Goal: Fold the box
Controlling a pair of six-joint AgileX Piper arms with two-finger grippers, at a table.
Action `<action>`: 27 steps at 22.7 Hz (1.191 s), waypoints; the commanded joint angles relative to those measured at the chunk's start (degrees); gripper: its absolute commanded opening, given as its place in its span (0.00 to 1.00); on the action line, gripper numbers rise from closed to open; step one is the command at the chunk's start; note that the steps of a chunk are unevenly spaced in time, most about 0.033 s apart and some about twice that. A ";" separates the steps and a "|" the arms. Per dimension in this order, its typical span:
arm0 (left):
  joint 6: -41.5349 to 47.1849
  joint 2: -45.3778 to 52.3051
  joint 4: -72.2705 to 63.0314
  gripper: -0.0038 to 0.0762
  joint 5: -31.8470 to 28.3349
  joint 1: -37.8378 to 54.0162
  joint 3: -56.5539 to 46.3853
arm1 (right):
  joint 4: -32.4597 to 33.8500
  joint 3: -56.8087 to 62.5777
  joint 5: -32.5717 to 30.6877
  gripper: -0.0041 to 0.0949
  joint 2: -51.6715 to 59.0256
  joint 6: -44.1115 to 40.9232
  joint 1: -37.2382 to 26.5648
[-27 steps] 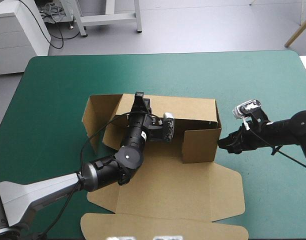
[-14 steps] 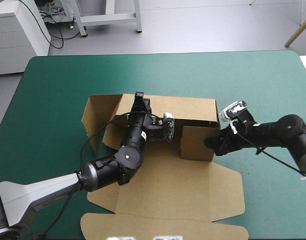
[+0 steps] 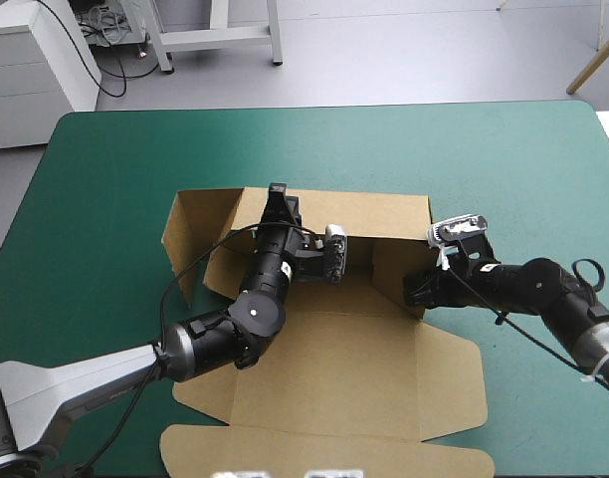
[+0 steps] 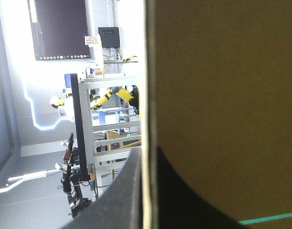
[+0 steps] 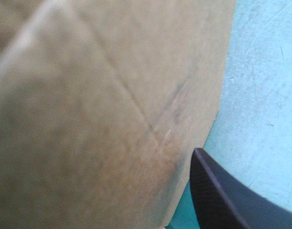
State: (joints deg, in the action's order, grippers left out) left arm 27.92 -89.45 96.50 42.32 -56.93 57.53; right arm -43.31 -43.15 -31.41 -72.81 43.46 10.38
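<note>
Both grippers meet the flat-cut brown cardboard box (image 3: 334, 370), which lies mid-table on the teal-green cover (image 3: 105, 169) with its far wall raised. The black-finned left gripper (image 4: 143, 160) is clamped on that wall's top edge. The right gripper (image 3: 416, 289) is against the right-hand flap; it is parted

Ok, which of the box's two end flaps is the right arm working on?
The right end flap, with the right gripper at its outer face; it stands turned inward across the box's end. The left end flap splays outward with no gripper on it.
</note>
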 commanded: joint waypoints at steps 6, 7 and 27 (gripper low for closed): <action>0.86 2.31 1.60 0.04 -1.06 -0.26 1.28 | -9.89 3.75 11.55 0.43 8.10 6.66 -0.18; 0.86 2.31 1.60 0.04 -1.56 -0.26 1.28 | -9.89 3.75 12.78 0.40 8.44 7.29 0.22; 0.86 2.31 1.60 0.04 -1.59 -0.26 1.28 | -5.05 3.75 24.77 0.02 0.96 7.86 10.04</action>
State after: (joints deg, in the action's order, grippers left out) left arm 28.21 -89.35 95.73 42.15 -56.77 57.53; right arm -48.31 -38.28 -5.01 -70.75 50.64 19.99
